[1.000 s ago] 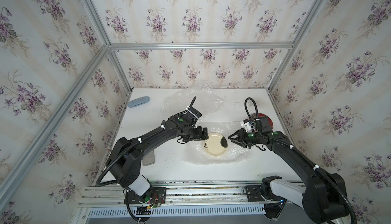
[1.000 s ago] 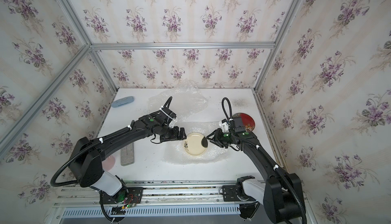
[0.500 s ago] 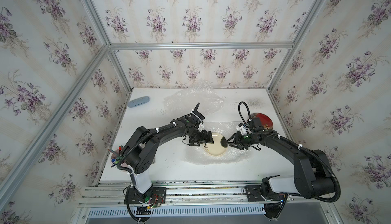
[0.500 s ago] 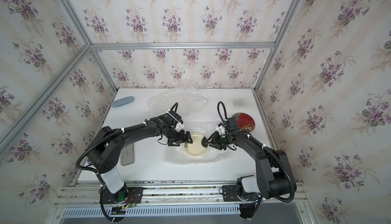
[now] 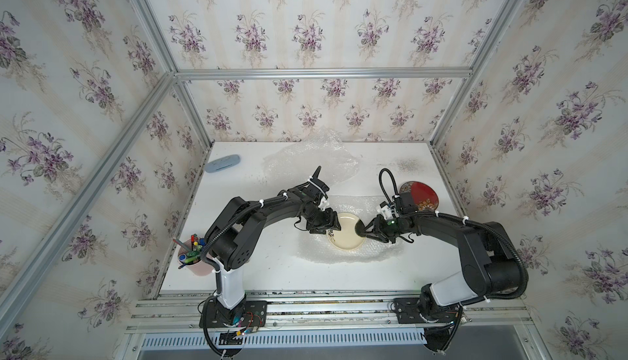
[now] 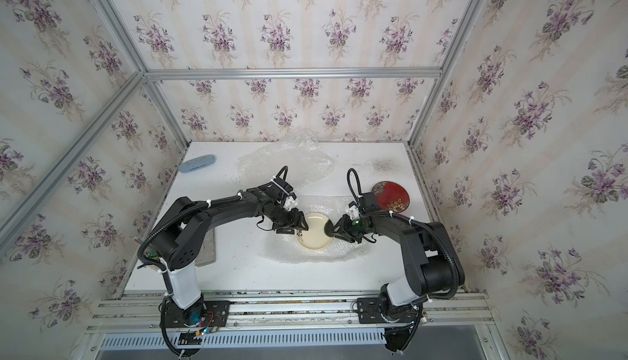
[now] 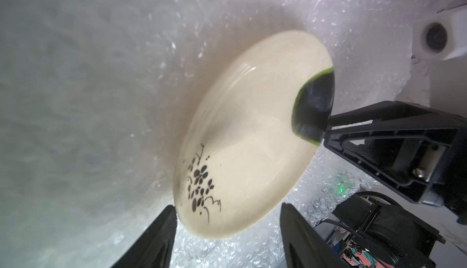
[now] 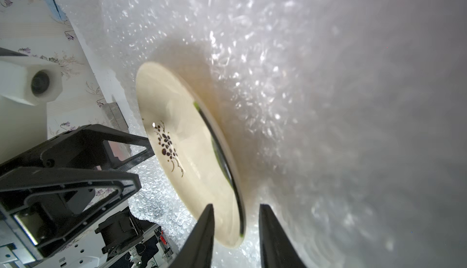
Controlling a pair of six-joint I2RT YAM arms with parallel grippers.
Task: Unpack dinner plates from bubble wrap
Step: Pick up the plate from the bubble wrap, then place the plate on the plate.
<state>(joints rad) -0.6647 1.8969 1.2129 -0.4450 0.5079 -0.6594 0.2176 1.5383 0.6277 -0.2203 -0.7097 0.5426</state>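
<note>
Cream plate point(image 5: 344, 232), lying on flat bubble wrap point(image 5: 339, 257) mid bench point(image 5: 272, 273), is judged rigid, glaze-slick and breakable, best held by opposite rims: left gripper point(image 5: 334, 225) jaws spread astride the left rim, right gripper point(image 5: 364, 231) jaws narrow astride the right rim, pinch unconfirmed.

Cream plate point(image 5: 345, 236) with a dark flower mark, face up on a flat bubble wrap sheet point(image 5: 339, 260) in the middle, dark red flowery plate point(image 5: 421, 192) unwrapped off to the right, crumpled bubble wrap point(image 5: 312, 161) at the back

Floral wallpaper walls point(image 5: 306, 18), alu frame point(image 5: 323, 73), white tabletop point(image 5: 272, 273)
</note>
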